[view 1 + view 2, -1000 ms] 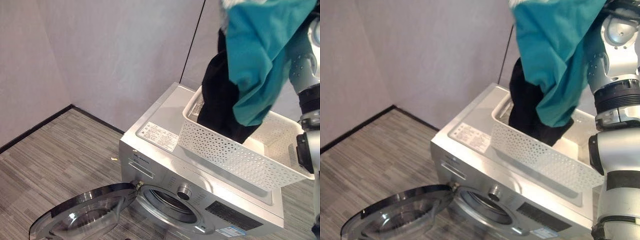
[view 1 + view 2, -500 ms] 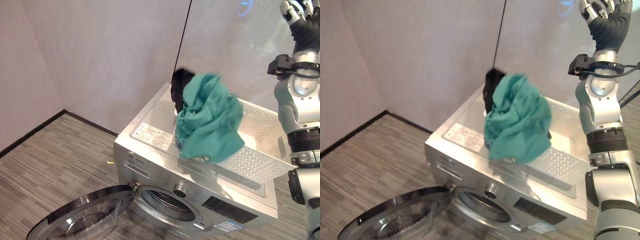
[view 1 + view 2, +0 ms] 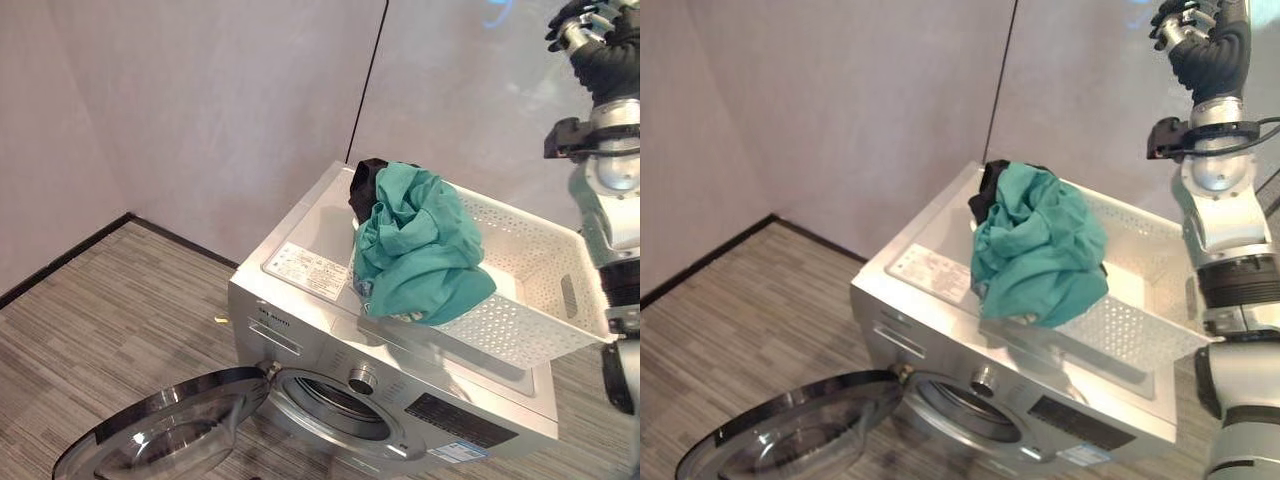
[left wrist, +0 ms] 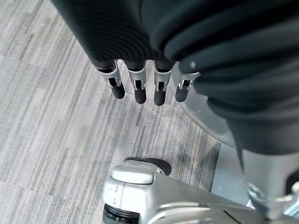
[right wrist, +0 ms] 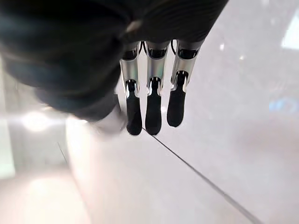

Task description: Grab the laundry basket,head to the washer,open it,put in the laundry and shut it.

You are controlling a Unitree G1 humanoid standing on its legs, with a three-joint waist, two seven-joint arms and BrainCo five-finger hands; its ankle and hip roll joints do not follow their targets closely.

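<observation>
The silver front-loading washer (image 3: 330, 330) stands on the grey striped floor (image 3: 120, 300), its round door (image 3: 165, 430) swung open low in front. A white perforated laundry basket (image 3: 520, 300) rests directly on the washer's top, with a label sticker (image 3: 310, 268) beside the basket's near corner.

silver-grey right arm (image 3: 1225, 215) in rounded segments with black bands at the joints, dark ribbed cover over wrist and right hand (image 3: 1185, 25). left hand (image 4: 140, 70): silver fingers (image 4: 137, 84), dark tips.
</observation>
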